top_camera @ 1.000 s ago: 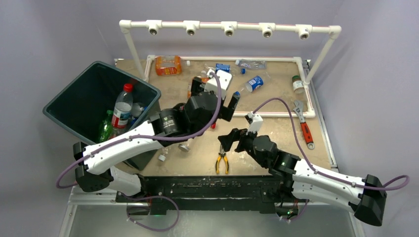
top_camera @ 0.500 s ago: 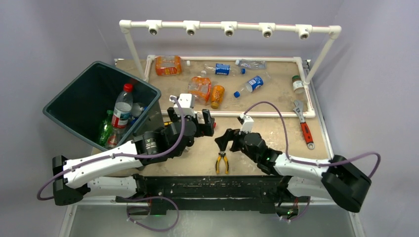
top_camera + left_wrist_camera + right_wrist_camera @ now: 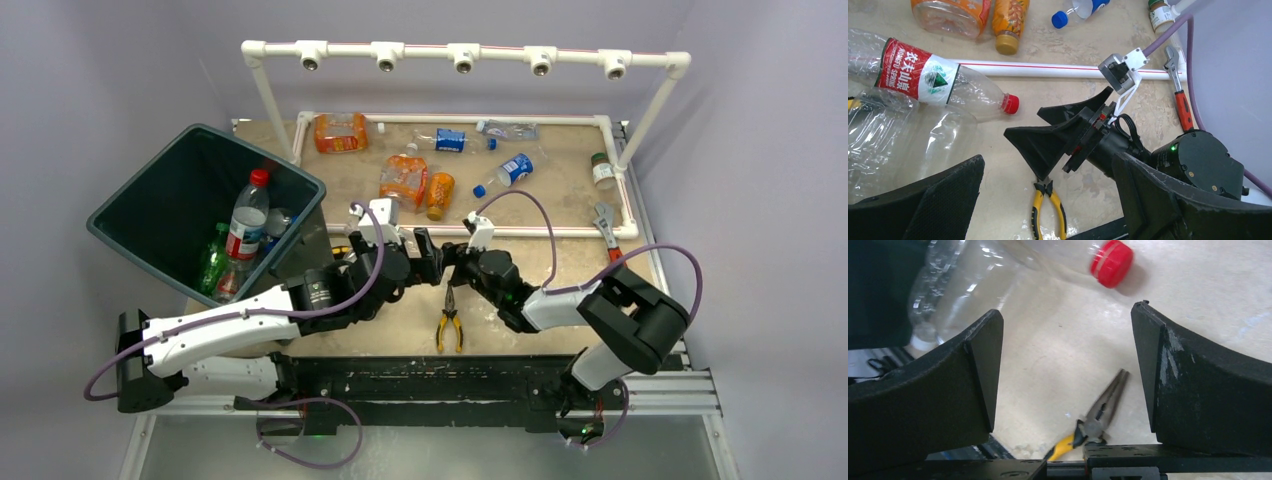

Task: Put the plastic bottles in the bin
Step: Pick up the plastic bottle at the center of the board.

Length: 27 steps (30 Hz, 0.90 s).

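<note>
A clear plastic bottle (image 3: 938, 80) with a red label and red cap lies on the table ahead of my left gripper (image 3: 1048, 200), beside crumpled clear bottles (image 3: 878, 130). My left gripper (image 3: 418, 260) is open and holds nothing. My right gripper (image 3: 452, 262) faces it nose to nose, open and empty (image 3: 1065, 375), with the red cap (image 3: 1111, 262) just beyond its fingertips. The dark bin (image 3: 130, 215) at the left holds several bottles (image 3: 245, 225). More bottles, orange (image 3: 403, 180) and blue-labelled (image 3: 512, 168), lie inside the white pipe frame.
Yellow-handled pliers (image 3: 449, 325) lie on the table below both grippers. A red-handled wrench (image 3: 618, 262) rests at the right. A white pipe frame (image 3: 520, 232) fences the far area, with a raised pipe rail (image 3: 460, 52) above it. A small green-capped jar (image 3: 601, 170) stands at the far right.
My left arm has drawn back from the far bottles to the near middle of the table. My right arm has folded and swung left until its gripper meets the left one.
</note>
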### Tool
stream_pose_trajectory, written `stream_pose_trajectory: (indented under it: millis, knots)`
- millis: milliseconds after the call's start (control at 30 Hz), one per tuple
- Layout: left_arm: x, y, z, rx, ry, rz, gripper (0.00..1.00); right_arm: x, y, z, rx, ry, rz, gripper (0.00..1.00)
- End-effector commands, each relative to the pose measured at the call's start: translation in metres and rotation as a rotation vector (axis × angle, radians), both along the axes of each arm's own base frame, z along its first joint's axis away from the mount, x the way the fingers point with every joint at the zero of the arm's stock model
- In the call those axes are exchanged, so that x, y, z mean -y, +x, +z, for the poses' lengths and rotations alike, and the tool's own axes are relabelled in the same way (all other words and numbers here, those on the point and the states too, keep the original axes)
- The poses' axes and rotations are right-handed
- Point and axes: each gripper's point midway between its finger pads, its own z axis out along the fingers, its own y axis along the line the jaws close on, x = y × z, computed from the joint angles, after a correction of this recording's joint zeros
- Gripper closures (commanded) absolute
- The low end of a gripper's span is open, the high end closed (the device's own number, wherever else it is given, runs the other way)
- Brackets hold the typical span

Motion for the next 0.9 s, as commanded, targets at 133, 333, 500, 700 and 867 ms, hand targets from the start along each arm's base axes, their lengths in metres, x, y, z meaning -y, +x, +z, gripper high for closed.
stream_pose_trajectory:
  millis: [133,333,500,700,867]
  knots:
    - [-0.014,-0.004,0.007,-0.018,-0.123,0.058,0.01,-0.052,-0.028,0.039,-0.1,0.279,0.151,0.02]
    - [-0.01,-0.007,0.025,-0.007,-0.173,0.031,0.01,-0.09,-0.043,0.027,-0.298,0.321,0.172,0.01]
    - [-0.007,-0.008,0.034,-0.007,-0.195,0.022,0.01,-0.094,-0.042,0.002,-0.471,0.354,0.085,0.01]
    - [-0.006,-0.008,0.04,-0.005,-0.219,0.02,0.01,-0.082,-0.031,-0.025,-0.571,0.357,-0.086,0.01]
    - [-0.004,-0.01,0.043,-0.007,-0.238,0.011,0.01,-0.089,-0.028,-0.036,-0.623,0.378,-0.112,0.01]
